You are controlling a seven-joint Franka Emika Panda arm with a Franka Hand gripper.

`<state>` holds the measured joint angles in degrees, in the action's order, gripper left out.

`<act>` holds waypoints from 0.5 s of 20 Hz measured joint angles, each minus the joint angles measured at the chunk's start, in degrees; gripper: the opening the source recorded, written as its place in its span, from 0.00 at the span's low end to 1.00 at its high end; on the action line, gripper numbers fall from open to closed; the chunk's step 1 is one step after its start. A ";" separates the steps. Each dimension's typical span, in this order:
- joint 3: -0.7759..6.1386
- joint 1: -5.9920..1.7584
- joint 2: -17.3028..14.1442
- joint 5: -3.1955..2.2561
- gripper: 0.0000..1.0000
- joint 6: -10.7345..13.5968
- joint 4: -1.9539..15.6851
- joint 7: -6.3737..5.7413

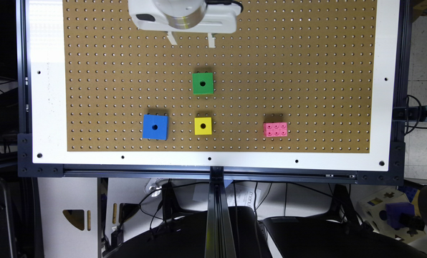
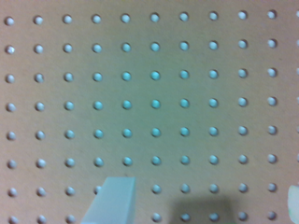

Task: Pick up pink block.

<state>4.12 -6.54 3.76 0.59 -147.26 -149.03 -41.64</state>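
Note:
The pink block (image 1: 275, 129), a small studded brick, lies flat on the brown pegboard (image 1: 306, 71) near its front edge, toward the exterior view's right. My gripper (image 1: 192, 41) hangs over the board, toward the exterior view's top, well away from the block and nearer the exterior view's left. In the wrist view the gripper (image 2: 203, 205) is open: one pale finger (image 2: 112, 203) shows over bare pegboard and a sliver of the other sits at the frame's edge, with nothing between them.
A green cube (image 1: 203, 83) sits mid-board below the gripper. A yellow cube (image 1: 203, 126) and a larger blue cube (image 1: 155, 127) lie in the front row, on the exterior view's left of the pink block. A white border (image 1: 45, 107) and a dark metal frame surround the board.

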 joint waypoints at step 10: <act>15.18 1.80 -19.61 -3.71 1.00 2.09 23.48 -18.01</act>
<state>19.29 -4.74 -15.85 -3.12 -145.17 -125.55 -59.65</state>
